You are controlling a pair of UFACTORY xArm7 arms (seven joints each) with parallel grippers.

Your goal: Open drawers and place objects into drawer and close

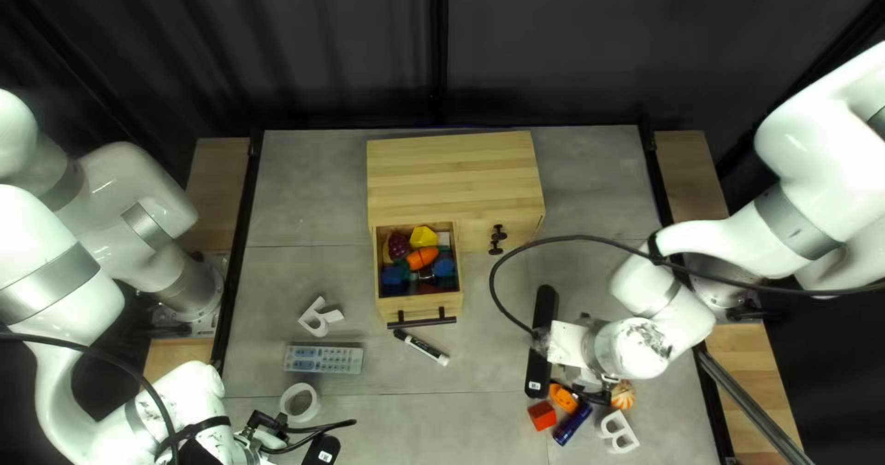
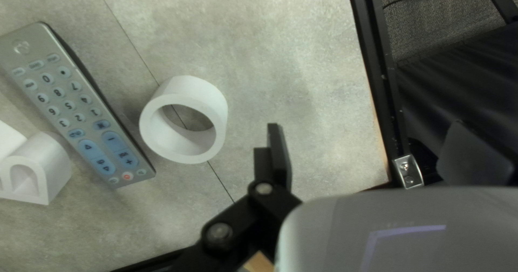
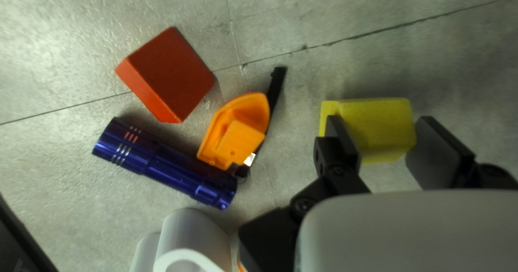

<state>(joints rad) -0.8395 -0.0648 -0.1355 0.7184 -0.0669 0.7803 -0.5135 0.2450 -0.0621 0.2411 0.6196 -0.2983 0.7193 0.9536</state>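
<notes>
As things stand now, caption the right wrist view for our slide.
Right gripper holding yellow block, near toy boat, red block.

Standing here, I'd say the right arm (image 1: 636, 345) hides the yellow block (image 3: 377, 126) in the top left view. The left wrist view's edge clips the remote (image 2: 70, 105) and white R (image 2: 51, 164); the right's clips the white B (image 3: 197, 234). Deep in the drawer (image 1: 419, 308), dark shapes blur together.
</notes>
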